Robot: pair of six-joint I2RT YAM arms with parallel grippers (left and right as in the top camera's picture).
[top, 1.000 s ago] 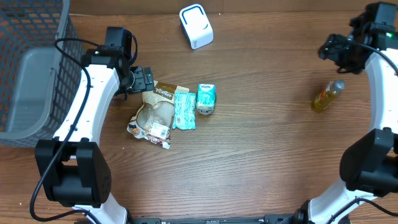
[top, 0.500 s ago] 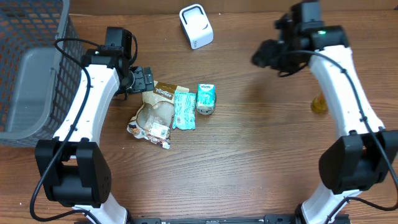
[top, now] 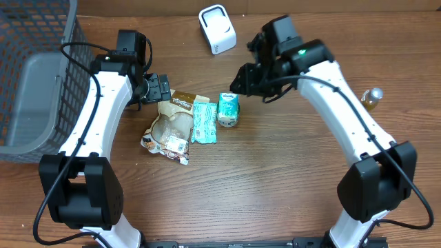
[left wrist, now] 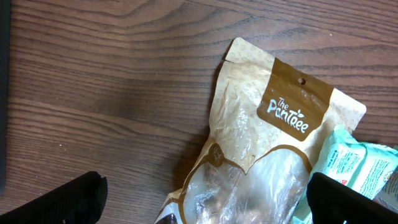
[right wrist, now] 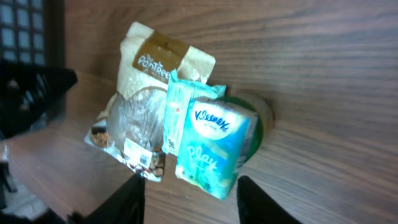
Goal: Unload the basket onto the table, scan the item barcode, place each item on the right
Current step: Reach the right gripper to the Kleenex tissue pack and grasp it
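Observation:
Several items lie together mid-table: a brown Pantree snack bag [top: 173, 118] [left wrist: 267, 143] [right wrist: 149, 87], a flat teal pack [top: 203, 121] [right wrist: 179, 112] and a teal Kleenex pack [top: 228, 109] [right wrist: 214, 146]. A white label with a code [right wrist: 138, 152] shows at the bag's lower end. The white scanner [top: 217, 29] stands at the back. My left gripper [top: 156, 88] [left wrist: 205, 205] is open at the bag's top left corner. My right gripper [top: 245, 80] [right wrist: 193, 202] hovers open just right of the Kleenex pack, holding nothing.
A dark wire basket [top: 48, 41] with a grey bin [top: 31, 103] inside fills the left edge. A yellow bottle [top: 373, 95] lies at the far right, partly behind my right arm. Something green [right wrist: 264, 115] peeks from under the Kleenex pack.
My right arm has swung from the far right edge across to the middle, ending over the Kleenex pack, its jaws narrowing somewhat. The left arm and the items have not moved.

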